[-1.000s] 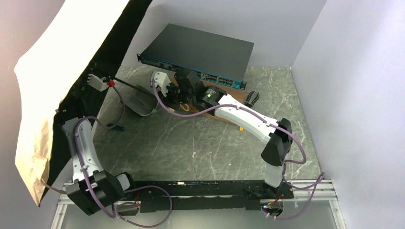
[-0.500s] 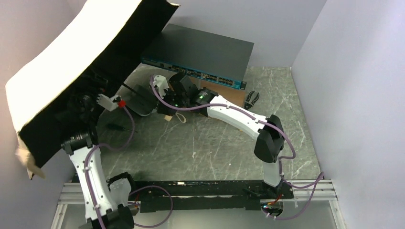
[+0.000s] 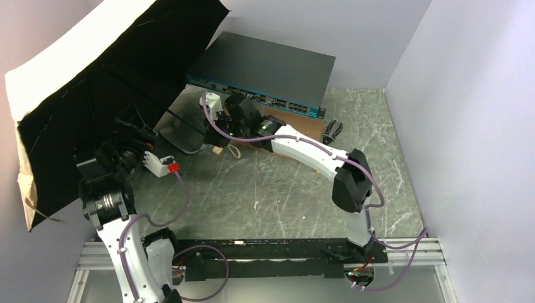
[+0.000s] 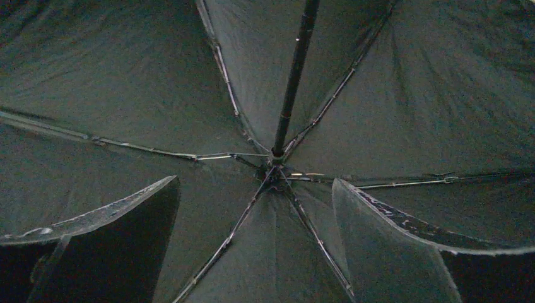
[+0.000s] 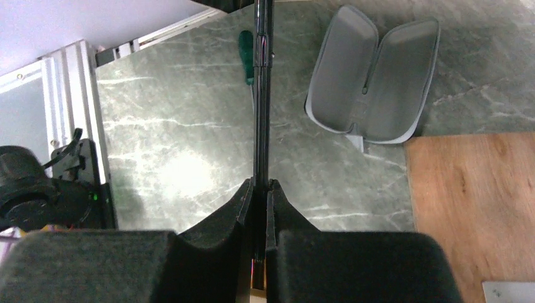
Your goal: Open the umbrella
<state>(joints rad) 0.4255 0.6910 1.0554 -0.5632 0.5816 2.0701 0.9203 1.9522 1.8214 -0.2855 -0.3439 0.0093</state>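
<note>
The umbrella's canopy [image 3: 94, 101] is spread wide at the upper left, its black underside facing me and its tan edge [image 3: 25, 189] along the left. Its thin black shaft [image 3: 183, 120] runs right to my right gripper [image 3: 216, 131], which is shut on it just above the cream handle [image 3: 218, 150]. In the right wrist view the fingers [image 5: 243, 208] clamp the shaft [image 5: 262, 95]. My left gripper [image 3: 134, 126] is under the canopy, open and empty. In the left wrist view its fingers [image 4: 113, 227] stand wide apart below the rib hub [image 4: 276, 165].
The open grey capsule case [image 3: 180, 134] lies beside the shaft; it also shows in the right wrist view [image 5: 372, 76]. A green screwdriver [image 5: 246, 53] lies at the left; a wooden board [image 5: 473, 202], the network switch [image 3: 265, 66] and black pliers [image 3: 332, 130] sit at the back. Walls close in on both sides.
The canopy has swung up and spread fully, now showing its black underside. My left arm has come down and moved under it. My right gripper kept hold of the shaft, shifting slightly left.
</note>
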